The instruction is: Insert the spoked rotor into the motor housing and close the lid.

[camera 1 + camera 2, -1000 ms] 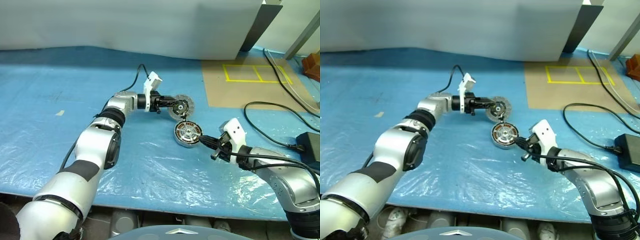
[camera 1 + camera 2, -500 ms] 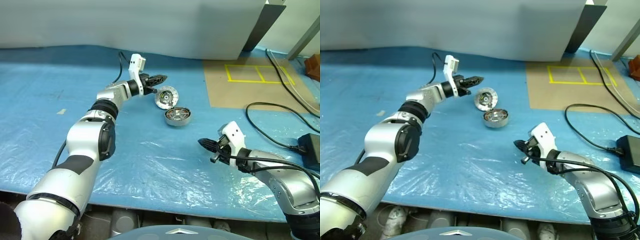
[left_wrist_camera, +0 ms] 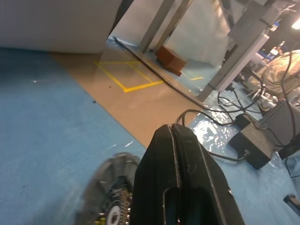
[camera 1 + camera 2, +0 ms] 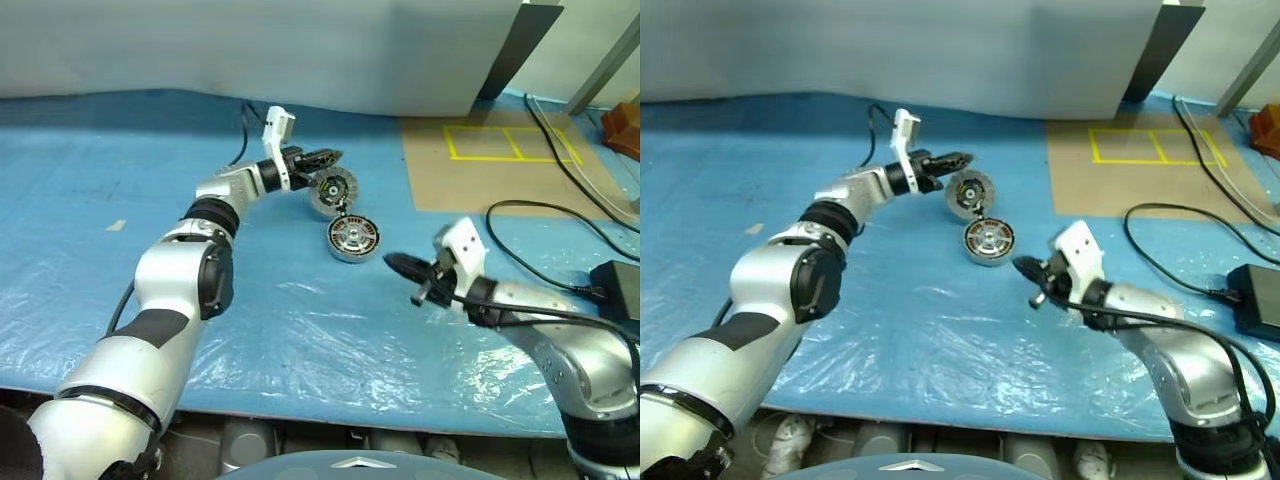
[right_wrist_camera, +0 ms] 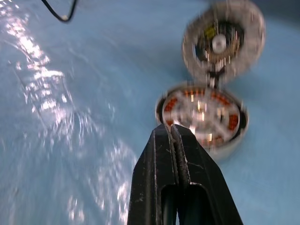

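Note:
The spoked rotor (image 4: 333,190) stands tilted on the blue sheet, its segmented rim and dark hub facing me, right behind the motor housing (image 4: 353,238). The housing lies flat with its copper windings showing around a silver centre. My left gripper (image 4: 330,153) is shut with nothing in it, its tips just above the rotor's far edge. My right gripper (image 4: 390,262) is also shut and empty, pointing at the housing from a short gap on its right. The right wrist view has the housing (image 5: 201,117) just past the shut fingertips (image 5: 164,133) and the rotor (image 5: 222,42) beyond it.
A blue plastic-covered table (image 4: 120,170) carries a brown patch with yellow tape squares (image 4: 505,145) at the far right. Black cables (image 4: 545,215) and a black power adapter (image 4: 618,285) lie on the right. A white board (image 4: 250,50) closes off the back.
My left gripper let go of the rotor, shut, and now hovers just above it. My right gripper drew back from the housing, then rose and came toward it again.

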Controlling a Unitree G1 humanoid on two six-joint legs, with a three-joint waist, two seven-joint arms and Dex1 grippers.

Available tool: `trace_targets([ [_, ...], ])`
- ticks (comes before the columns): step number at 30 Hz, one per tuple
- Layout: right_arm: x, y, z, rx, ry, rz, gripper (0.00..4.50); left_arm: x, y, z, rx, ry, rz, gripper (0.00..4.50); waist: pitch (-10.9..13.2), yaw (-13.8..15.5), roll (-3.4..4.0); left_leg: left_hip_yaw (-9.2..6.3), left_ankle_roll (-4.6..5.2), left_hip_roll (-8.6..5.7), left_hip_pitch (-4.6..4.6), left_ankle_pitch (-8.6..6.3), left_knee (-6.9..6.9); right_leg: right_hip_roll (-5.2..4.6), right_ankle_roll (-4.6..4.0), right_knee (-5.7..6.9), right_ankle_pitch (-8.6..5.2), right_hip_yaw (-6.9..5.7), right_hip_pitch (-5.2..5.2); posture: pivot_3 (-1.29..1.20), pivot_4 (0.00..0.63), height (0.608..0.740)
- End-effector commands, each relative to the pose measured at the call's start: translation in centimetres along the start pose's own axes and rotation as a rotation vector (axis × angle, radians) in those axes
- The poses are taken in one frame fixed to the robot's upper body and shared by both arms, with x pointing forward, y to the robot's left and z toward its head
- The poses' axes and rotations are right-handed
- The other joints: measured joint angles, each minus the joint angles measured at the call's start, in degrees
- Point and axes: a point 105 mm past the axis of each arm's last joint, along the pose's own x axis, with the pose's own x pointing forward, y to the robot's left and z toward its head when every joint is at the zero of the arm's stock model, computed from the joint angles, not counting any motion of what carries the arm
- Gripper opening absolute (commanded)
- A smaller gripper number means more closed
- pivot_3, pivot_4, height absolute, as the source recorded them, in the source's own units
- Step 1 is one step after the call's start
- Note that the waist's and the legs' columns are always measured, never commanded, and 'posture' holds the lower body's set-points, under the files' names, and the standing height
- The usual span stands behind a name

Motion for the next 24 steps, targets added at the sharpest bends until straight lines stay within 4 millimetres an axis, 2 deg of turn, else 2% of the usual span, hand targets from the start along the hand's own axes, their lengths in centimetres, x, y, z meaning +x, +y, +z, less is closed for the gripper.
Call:
trace_targets([
  [1,0.6,-0.4,1.4,-0.138,0.042,0.061,0.0,-1.1,-1.5,0.4,0.203,0.106,-0.159,0.04,0.0,0.18,0.01,-0.01,0.0,0.01,-0.01,0.0,-0.03,0.0,-0.01,-0.01,0.0,-0.01,0.01,0.0,0.15,0.74],
  [4,1.5,-0.8,0.8,-0.31,0.144,0.168,0.61,-3.9,-1.8,-2.3,0.453,0.312,-0.266,0.0,-0.01,0.14,0.02,0.03,0.0,0.03,-0.05,0.0,-0.12,0.0,-0.03,0.02,0.0,-0.03,0.02,0.0,0.15,0.74],
  [6,1.8,-1.1,0.3,-0.39,0.2,0.233,1.24,-5.5,-2.2,-3.6,0.57,0.399,-0.324,0.0,-0.01,-0.08,0.02,0.05,0.0,0.06,-0.05,0.0,-0.13,0.02,-0.06,0.13,-0.01,-0.03,0.0,0.0,0.15,0.74],
  [9,2.3,-1.6,0.1,-0.478,0.243,0.326,2.25,-6.9,-3.5,-4.5,0.645,0.424,-0.378,0.0,0.0,-0.23,0.04,0.08,0.0,0.22,-0.23,0.0,-0.1,0.16,-0.15,0.28,-0.06,-0.11,-0.16,0.0,0.15,0.74],
  [13,3.1,-2.3,-0.9,-0.586,0.325,0.418,3.55,-7.5,-5.0,-5.3,0.67,0.415,-0.392,0.0,0.01,0.0,0.05,0.08,0.01,0.36,-0.25,0.0,0.13,0.08,-0.27,0.39,-0.11,-0.39,-0.25,0.0,0.15,0.74],
  [17,4.4,-3.0,-1.6,-0.651,0.36,0.459,3.55,-7.6,-5.4,-5.7,0.643,0.396,-0.35,0.0,0.01,-0.28,0.06,0.17,0.02,0.43,-0.24,0.0,0.3,0.01,-0.69,0.51,-0.34,-0.49,-0.21,0.0,0.15,0.74],
  [24,5.7,-5.1,-3.3,-0.716,0.426,0.463,3.55,-7.6,-5.8,-6.8,0.611,0.393,-0.315,0.0,0.01,-1.0,0.06,0.19,0.22,0.47,-0.19,0.13,0.5,0.01,-0.81,0.69,-0.33,-0.55,-0.22,0.0,0.15,0.74],
])
